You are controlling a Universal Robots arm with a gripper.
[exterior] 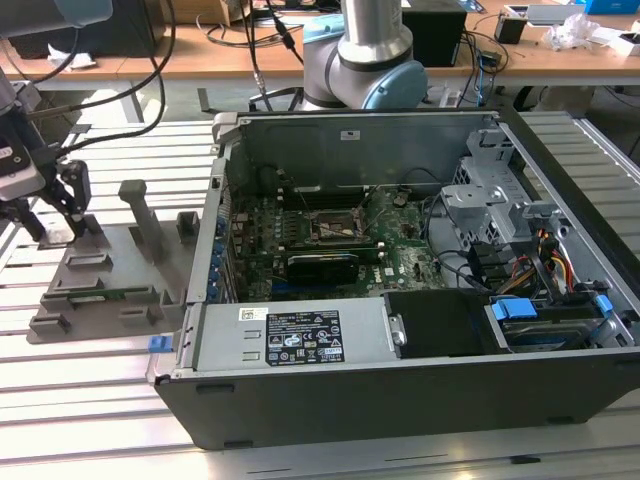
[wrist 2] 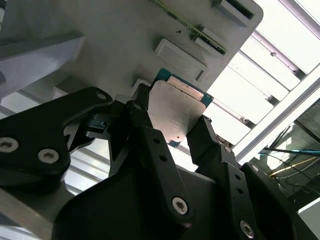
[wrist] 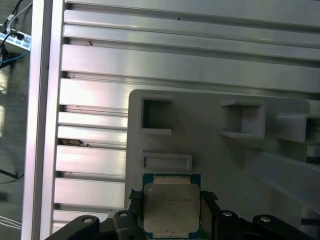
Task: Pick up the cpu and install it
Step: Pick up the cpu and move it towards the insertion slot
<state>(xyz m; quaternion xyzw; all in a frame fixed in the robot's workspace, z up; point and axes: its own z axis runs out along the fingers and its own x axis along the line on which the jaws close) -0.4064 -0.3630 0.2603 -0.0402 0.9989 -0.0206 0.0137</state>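
The cpu (wrist: 170, 207) is a flat square chip with a dull silvery top and a thin green-edged rim. In both wrist views it lies between my gripper's (wrist: 170, 197) two black fingers, over the grey holder plate (wrist: 200, 130). The fingertips (wrist 2: 204, 134) press against opposite edges of the cpu (wrist 2: 175, 112), so my gripper (wrist 2: 172, 122) is shut on it. In the exterior view my gripper (exterior: 55, 215) hangs over the grey holder plate (exterior: 110, 270) at that view's left, far from the socket frame (exterior: 335, 228) on the motherboard inside the open computer case (exterior: 400, 390).
The holder plate carries raised blocks and pockets (wrist: 156, 116) and a long green card (exterior: 100, 294). It lies on a ribbed aluminium table (exterior: 90, 410). The arm's base (exterior: 365, 60) stands behind the case. Drive cages and cables (exterior: 510, 260) fill the case's right side.
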